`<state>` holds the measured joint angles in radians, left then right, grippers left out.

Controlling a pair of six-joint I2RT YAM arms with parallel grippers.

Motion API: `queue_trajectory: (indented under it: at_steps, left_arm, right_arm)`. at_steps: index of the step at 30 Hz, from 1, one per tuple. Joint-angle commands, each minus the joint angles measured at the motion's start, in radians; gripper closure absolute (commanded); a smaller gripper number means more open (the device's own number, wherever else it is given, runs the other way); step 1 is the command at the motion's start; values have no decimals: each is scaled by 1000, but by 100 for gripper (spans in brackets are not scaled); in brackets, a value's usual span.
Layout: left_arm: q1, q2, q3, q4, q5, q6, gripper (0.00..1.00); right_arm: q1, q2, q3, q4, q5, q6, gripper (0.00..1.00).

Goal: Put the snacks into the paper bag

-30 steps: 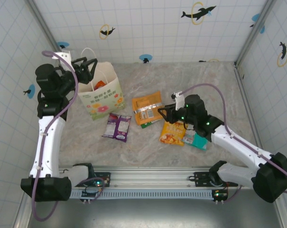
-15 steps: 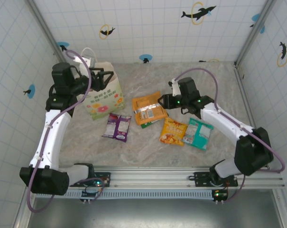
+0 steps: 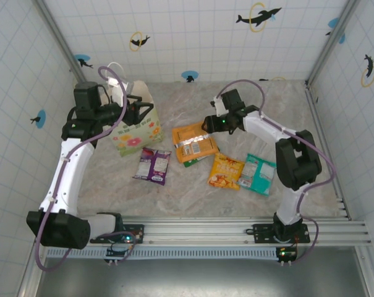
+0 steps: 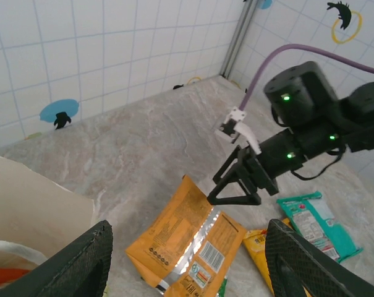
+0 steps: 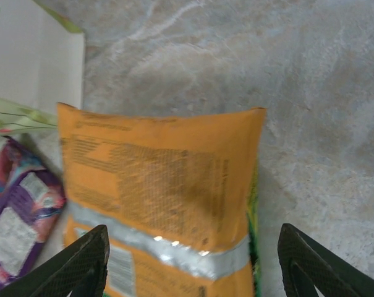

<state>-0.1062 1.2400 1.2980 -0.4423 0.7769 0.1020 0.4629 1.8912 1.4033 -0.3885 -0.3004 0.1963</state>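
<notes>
At the far left of the desk point(image 3: 187, 195) the paper bag point(image 3: 136, 129) stands upright with its mouth open. My left tool point(image 3: 139, 111) hangs over the right side of that mouth. On the left wrist camera its fingers point(image 4: 81, 266) are spread wide with nothing held between them. A scrap of something orange-red point(image 4: 7, 276) shows inside the bag, at the near left corner of that view.

The snacks I can see lie flat on the desk, to the right of the bag and nearer than it. The orange packet point(image 3: 193, 141) is in the middle, printed back up, with a silver seam across it. A green edge point(image 3: 203, 159) pokes out from under its near right side. The purple packet point(image 3: 153, 164) lies near-left of the orange one, just in front of the bag. The yellow-orange packet point(image 3: 225, 171) and the teal-white packet point(image 3: 258, 174) sit side by side further right, their edges touching.

My right tool point(image 3: 208, 124) is over the far right end of the orange packet, spread wide and gripping nothing. On the right wrist camera its fingers point(image 5: 81, 266) show at the near edge with the packet below them. I cannot tell whether the tips touch it.
</notes>
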Motion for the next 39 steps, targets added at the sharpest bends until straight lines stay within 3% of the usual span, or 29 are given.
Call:
queue_trajectory:
  at_steps: [1,7,11,24,29,34,39]
  left_arm:
    - [-6,10,34,-8,47,29,34]
    - [-7,25,32,9,72,11,34]
    - [-6,27,32,12,71,10,34]
    - [-6,18,43,8,64,9,34]
    - [-7,16,44,10,74,8,34]
    - [-10,16,39,20,84,4,34]
    - [-11,16,34,22,86,4,34]
  right_arm:
    - [-5,68,70,-60,-50,-52,27]
    - [-4,142,100,-8,-140,-31,34]
    - [-4,145,95,13,-154,-30,58]
    - [0,-70,-41,139,-115,-57,100]
    - [3,-166,-125,225,-129,-55,100]
    - [6,-140,-108,184,-145,-42,63]
    - [12,-24,-15,118,-169,-64,51]
